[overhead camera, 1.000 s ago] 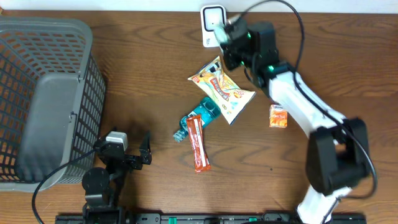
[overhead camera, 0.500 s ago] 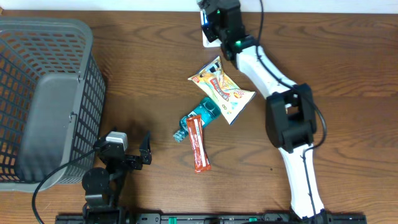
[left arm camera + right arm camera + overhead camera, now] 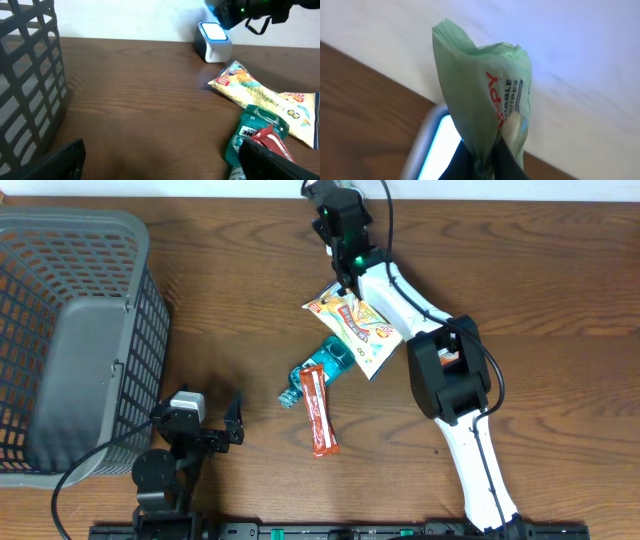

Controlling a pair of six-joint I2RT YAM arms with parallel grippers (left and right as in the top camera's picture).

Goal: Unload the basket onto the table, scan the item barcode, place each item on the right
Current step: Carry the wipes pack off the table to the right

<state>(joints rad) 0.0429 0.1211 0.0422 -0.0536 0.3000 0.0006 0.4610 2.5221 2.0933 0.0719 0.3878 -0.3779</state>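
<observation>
My right pincer [image 3: 482, 156] is clamped on a green wipes pack [image 3: 485, 95], close over the lit scanner [image 3: 434, 145]. My left pincer [image 3: 160, 162] stands wide open beside the basket [image 3: 30, 90].

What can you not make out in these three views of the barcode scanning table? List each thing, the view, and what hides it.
- Overhead: the scanner and the held packet are hidden under the right arm.
- Right wrist: the green wipes packet shows no barcode, and a fold cuts off its print.
- Left wrist: the teal bottle is partly covered by the red bar.
</observation>
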